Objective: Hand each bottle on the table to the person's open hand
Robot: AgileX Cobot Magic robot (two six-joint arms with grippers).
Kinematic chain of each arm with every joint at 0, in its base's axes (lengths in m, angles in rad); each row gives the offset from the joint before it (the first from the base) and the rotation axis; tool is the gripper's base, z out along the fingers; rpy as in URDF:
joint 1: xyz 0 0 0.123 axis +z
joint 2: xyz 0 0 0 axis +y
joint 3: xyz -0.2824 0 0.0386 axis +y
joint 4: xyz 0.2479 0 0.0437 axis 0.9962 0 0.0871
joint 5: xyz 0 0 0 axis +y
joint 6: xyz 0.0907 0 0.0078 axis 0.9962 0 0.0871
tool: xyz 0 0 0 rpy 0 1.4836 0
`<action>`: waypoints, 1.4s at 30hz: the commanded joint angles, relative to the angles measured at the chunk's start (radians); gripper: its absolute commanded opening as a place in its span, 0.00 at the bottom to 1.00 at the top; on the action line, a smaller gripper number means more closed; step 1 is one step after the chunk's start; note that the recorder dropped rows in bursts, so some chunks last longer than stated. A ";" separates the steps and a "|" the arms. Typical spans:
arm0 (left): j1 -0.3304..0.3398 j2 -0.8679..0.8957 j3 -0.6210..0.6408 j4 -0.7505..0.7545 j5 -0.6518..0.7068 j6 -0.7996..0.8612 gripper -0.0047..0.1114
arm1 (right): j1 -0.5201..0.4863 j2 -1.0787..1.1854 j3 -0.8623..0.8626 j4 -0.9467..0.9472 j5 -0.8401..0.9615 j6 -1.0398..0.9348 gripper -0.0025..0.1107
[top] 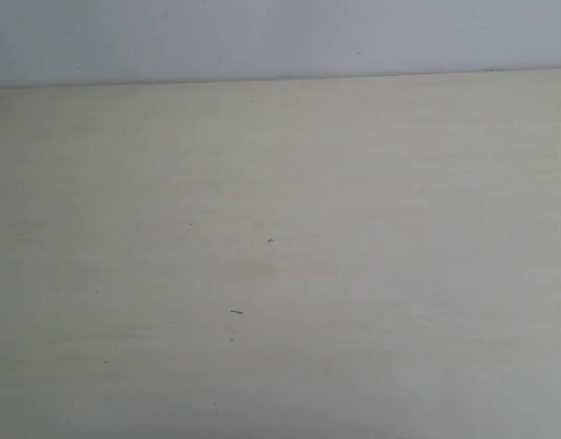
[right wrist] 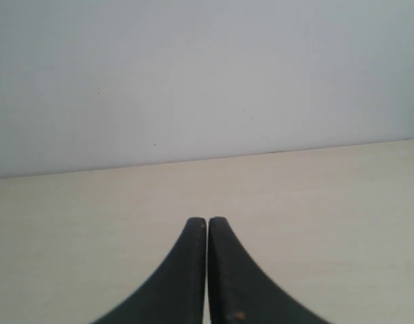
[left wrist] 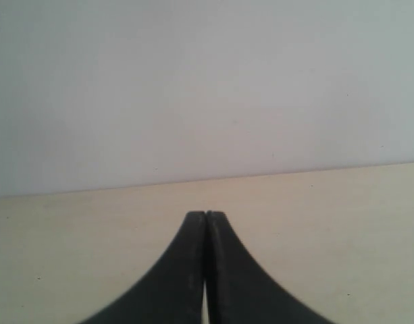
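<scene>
The pale beige table [top: 353, 274] fills the exterior view, bare but for a few tiny dark specks. No bottle shows in any view, and the person's open hand is out of view too. Neither arm appears in the exterior view. In the left wrist view my left gripper [left wrist: 206, 214] is shut, its two black fingers pressed together with nothing between them, high over the table [left wrist: 342, 216]. In the right wrist view my right gripper [right wrist: 207, 221] is likewise shut and holds nothing, over the table [right wrist: 328, 202].
A plain pale grey wall [top: 280, 37] rises behind the table's far edge [top: 280, 80]. The same wall [left wrist: 207, 88] fills the upper half of both wrist views.
</scene>
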 commanded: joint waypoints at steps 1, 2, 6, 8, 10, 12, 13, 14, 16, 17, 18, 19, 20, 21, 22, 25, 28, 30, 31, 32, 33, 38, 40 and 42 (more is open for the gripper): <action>0.002 -0.006 0.003 -0.008 0.006 -0.004 0.04 | -0.004 -0.006 0.005 -0.006 0.002 0.002 0.03; 0.002 -0.006 0.003 -0.008 0.006 -0.004 0.04 | -0.004 -0.006 0.005 -0.006 0.002 0.002 0.03; 0.002 -0.006 0.003 -0.008 0.006 -0.004 0.04 | -0.004 -0.006 0.005 -0.006 0.002 0.002 0.03; 0.002 -0.006 0.003 -0.008 0.006 -0.004 0.04 | -0.004 -0.006 0.005 -0.006 0.002 0.002 0.03; 0.002 -0.006 0.003 -0.008 0.006 -0.004 0.04 | -0.004 -0.006 0.005 -0.006 0.002 0.002 0.03; 0.002 -0.006 0.003 -0.008 0.006 -0.004 0.04 | -0.004 -0.006 0.005 -0.006 0.002 0.002 0.03; 0.002 -0.006 0.003 -0.008 0.006 -0.004 0.04 | -0.004 -0.006 0.005 -0.006 0.002 0.002 0.03; 0.002 -0.006 0.003 -0.008 0.006 -0.004 0.04 | -0.004 -0.006 0.005 -0.006 0.002 0.002 0.03; 0.002 -0.006 0.003 -0.008 0.006 -0.004 0.04 | -0.004 -0.006 0.005 -0.006 0.002 0.002 0.03; 0.002 -0.006 0.003 -0.008 0.006 -0.004 0.04 | -0.004 -0.006 0.005 -0.006 0.002 0.002 0.03; 0.002 -0.006 0.003 -0.008 0.006 -0.004 0.04 | -0.004 -0.006 0.005 -0.006 0.000 0.002 0.03; 0.002 -0.006 0.003 -0.008 0.006 -0.004 0.04 | -0.004 -0.006 0.005 -0.006 -0.008 0.002 0.03; 0.002 -0.006 0.003 -0.008 0.006 -0.004 0.04 | -0.004 -0.006 0.005 -0.004 -0.016 0.002 0.03; 0.002 -0.006 0.003 -0.008 0.006 -0.004 0.04 | -0.004 -0.006 0.005 -0.004 -0.018 0.002 0.03; 0.002 -0.006 0.003 -0.008 0.006 -0.004 0.04 | -0.004 -0.006 0.005 -0.004 -0.018 0.002 0.03; 0.002 -0.006 0.003 -0.008 0.006 -0.004 0.04 | -0.004 -0.006 0.005 -0.004 -0.016 0.002 0.03; 0.002 -0.006 0.003 -0.008 0.006 -0.004 0.04 | -0.004 -0.006 0.005 -0.004 -0.014 0.002 0.03; 0.002 -0.006 0.003 -0.008 0.006 -0.004 0.04 | -0.004 -0.006 0.005 -0.004 -0.014 0.002 0.03; 0.002 -0.006 0.003 -0.008 0.006 -0.004 0.04 | -0.004 -0.006 0.005 -0.004 -0.014 0.002 0.03; 0.002 -0.006 0.003 -0.008 0.006 -0.004 0.04 | -0.004 -0.006 0.005 -0.004 -0.014 0.002 0.03; 0.002 -0.006 0.003 -0.008 0.006 -0.004 0.04 | -0.004 -0.006 0.005 -0.004 -0.014 0.002 0.03; 0.002 -0.006 0.003 -0.008 0.006 -0.004 0.04 | -0.004 -0.006 0.005 -0.004 -0.014 0.002 0.03; 0.002 -0.006 0.003 -0.008 0.006 -0.004 0.04 | -0.004 -0.006 0.005 -0.004 -0.014 0.002 0.03; 0.002 -0.006 0.003 -0.008 0.006 -0.004 0.04 | -0.004 -0.006 0.005 -0.004 -0.014 0.002 0.03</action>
